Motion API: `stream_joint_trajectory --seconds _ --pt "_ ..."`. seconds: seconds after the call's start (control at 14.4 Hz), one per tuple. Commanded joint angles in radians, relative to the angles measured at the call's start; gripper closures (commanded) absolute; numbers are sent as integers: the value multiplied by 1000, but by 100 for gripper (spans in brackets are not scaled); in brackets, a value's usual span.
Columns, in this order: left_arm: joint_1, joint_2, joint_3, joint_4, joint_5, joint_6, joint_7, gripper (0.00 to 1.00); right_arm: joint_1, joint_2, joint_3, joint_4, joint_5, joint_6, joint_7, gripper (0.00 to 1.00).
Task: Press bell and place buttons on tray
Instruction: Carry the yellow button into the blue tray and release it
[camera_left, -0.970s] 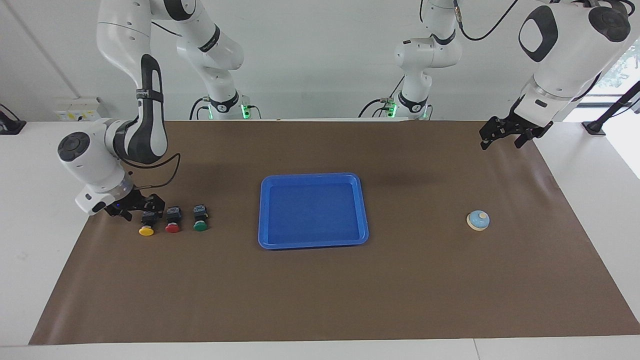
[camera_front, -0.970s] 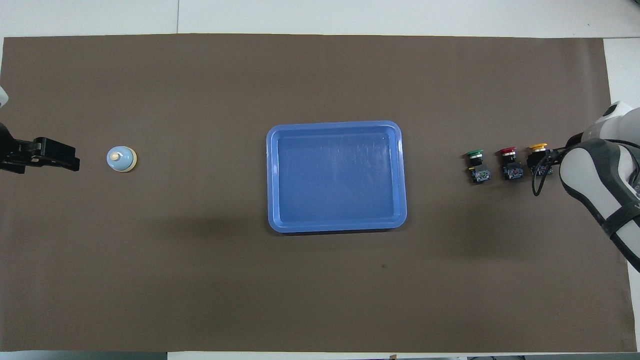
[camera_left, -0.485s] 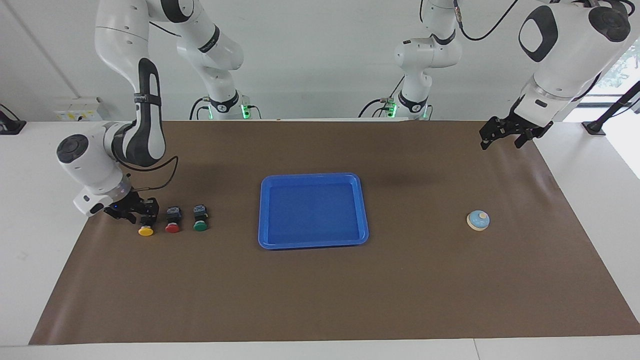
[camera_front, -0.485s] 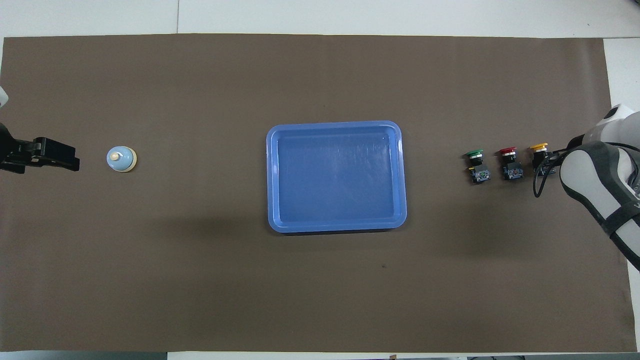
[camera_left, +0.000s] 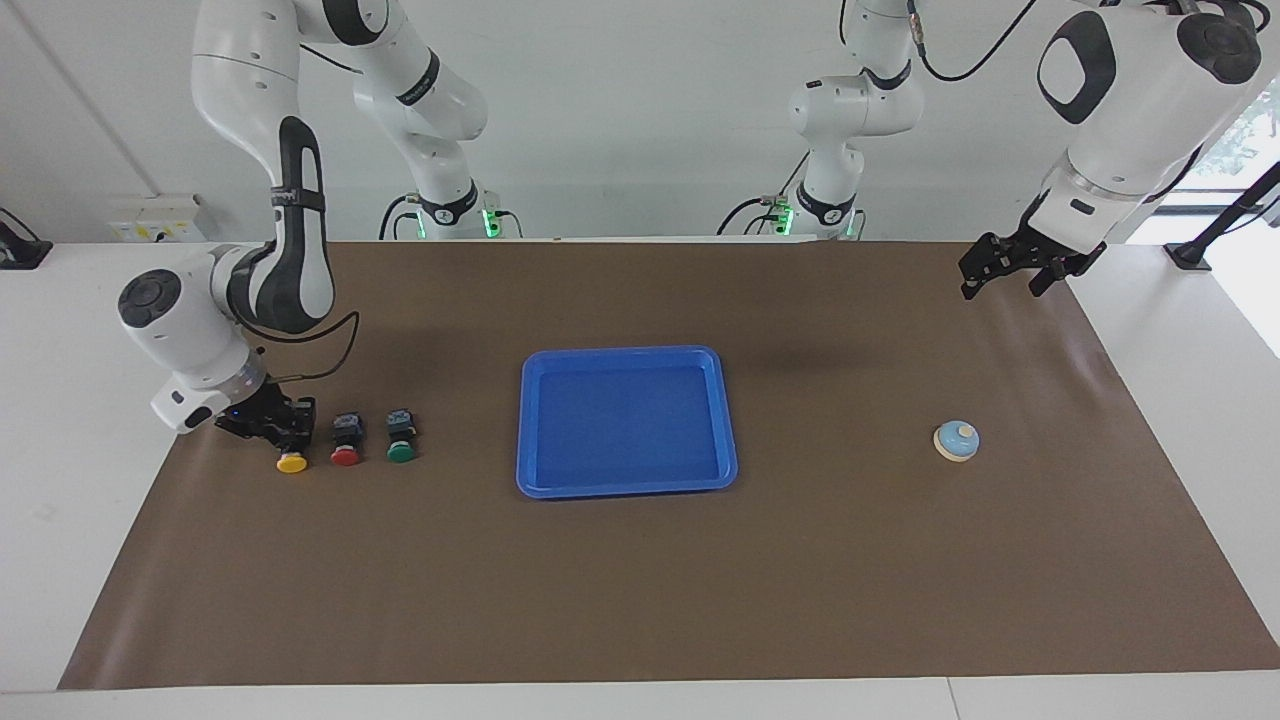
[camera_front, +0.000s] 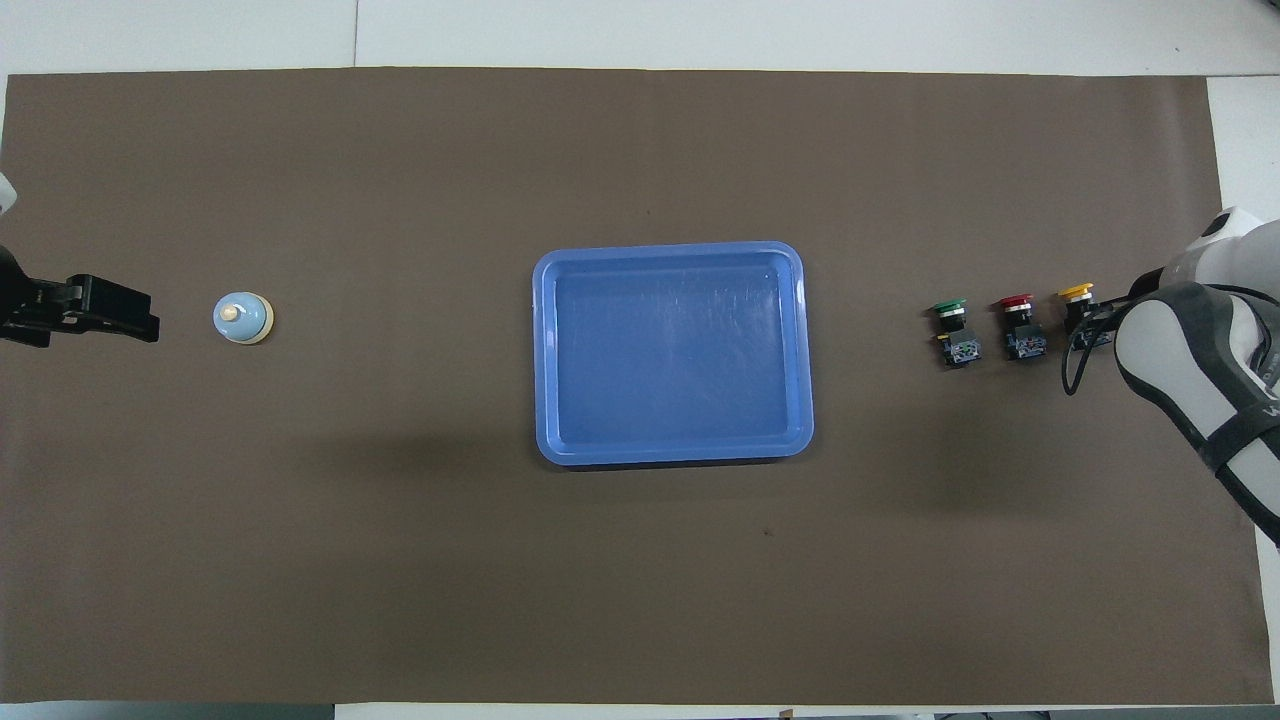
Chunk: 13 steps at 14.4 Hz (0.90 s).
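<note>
Three buttons lie in a row at the right arm's end of the table: yellow (camera_left: 292, 462) (camera_front: 1077, 295), red (camera_left: 346, 455) (camera_front: 1016, 302) and green (camera_left: 400, 452) (camera_front: 948, 308). My right gripper (camera_left: 283, 430) (camera_front: 1086, 326) is down at the table, shut on the yellow button's black body. The blue tray (camera_left: 627, 352) (camera_front: 670, 248) lies mid-table with nothing in it. The light blue bell (camera_left: 957, 440) (camera_front: 242, 318) stands toward the left arm's end. My left gripper (camera_left: 1000, 285) (camera_front: 140, 318) waits open, raised above the mat's edge near the bell.
A brown mat (camera_left: 640, 590) covers the table. The right arm's white elbow (camera_front: 1200, 370) hangs over the mat's corner beside the buttons. A loose black cable (camera_left: 330, 355) loops from the right wrist above the buttons.
The right gripper has closed its fingers onto the yellow button's body and its wrist has shifted slightly. The left arm, bell, tray and the other buttons have not moved.
</note>
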Motion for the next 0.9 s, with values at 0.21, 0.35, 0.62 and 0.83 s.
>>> stream_joint_trajectory --seconds 0.21,0.35,0.62,0.83 --pt "1 -21 2 -17 -1 -2 3 0 135 -39 16 208 1 -306 154 79" --pt "1 -21 2 -17 -1 -2 3 0 225 -46 18 241 8 -389 301 79" --pt "1 -21 2 -17 -1 -1 3 0 405 -57 18 241 10 -390 617 79" --pt "1 -21 2 -17 -1 -1 3 0 558 -39 18 227 12 -307 847 82"
